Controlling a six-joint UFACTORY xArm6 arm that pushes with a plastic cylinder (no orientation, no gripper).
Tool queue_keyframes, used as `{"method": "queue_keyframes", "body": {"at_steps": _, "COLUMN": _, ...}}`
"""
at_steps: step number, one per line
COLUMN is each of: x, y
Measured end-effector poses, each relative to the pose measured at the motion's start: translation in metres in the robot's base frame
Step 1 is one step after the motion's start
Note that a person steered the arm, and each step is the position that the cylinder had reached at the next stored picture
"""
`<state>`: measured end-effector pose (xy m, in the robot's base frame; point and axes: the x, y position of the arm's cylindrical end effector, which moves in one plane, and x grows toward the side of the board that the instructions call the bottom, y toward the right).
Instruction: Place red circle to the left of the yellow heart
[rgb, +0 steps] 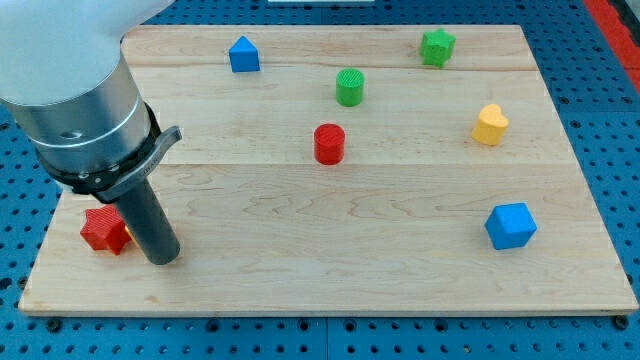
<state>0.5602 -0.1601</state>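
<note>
The red circle (329, 143), a short cylinder, stands near the middle of the wooden board (330, 270). The yellow heart (489, 125) lies far to its right, near the board's right edge. My tip (162, 257) rests at the board's lower left, far left of and below the red circle. It sits just right of a red star (104, 230).
A green cylinder (350, 87) stands just above the red circle. A blue house-shaped block (243, 54) is at top left, a green star (437, 46) at top right, a blue cube (510, 225) at lower right. A sliver of yellow block (128, 232) shows behind the rod.
</note>
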Motion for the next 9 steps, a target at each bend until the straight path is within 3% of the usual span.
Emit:
{"method": "queue_keyframes", "body": {"at_steps": 3, "x": 0.0, "y": 0.001}}
{"method": "queue_keyframes", "body": {"at_steps": 5, "x": -0.013, "y": 0.074}}
{"method": "queue_keyframes", "body": {"at_steps": 7, "x": -0.088, "y": 0.147}}
{"method": "queue_keyframes", "body": {"at_steps": 9, "x": -0.132, "y": 0.129}}
